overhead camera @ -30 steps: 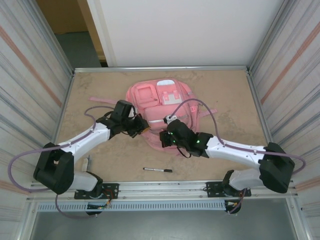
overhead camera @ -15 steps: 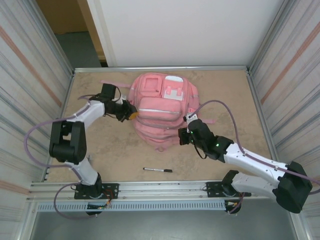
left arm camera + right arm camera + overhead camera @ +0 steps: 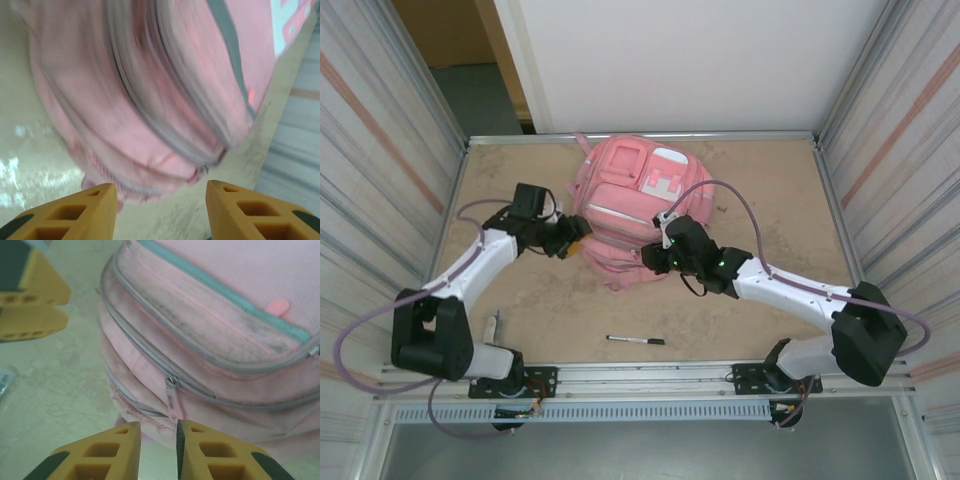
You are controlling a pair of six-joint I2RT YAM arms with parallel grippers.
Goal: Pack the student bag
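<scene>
the pink student bag (image 3: 638, 205) lies upper middle on the counter (image 3: 760, 190), front pockets up. the left hand (image 3: 574, 236) stands wide and empty at its left edge; the right hand (image 3: 652, 258), narrowly parted, holds nothing, near a zip pull (image 3: 173, 394).

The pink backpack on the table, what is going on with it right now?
The student bag lies at the far middle of the table, attended from two sides. The left gripper hovers at the bag's left side with jaws wide apart and nothing between them. The right gripper is at the bag's near edge, jaws only slightly apart, just short of a zip pull. A black pen lies toward the table's near edge, not packed.
</scene>
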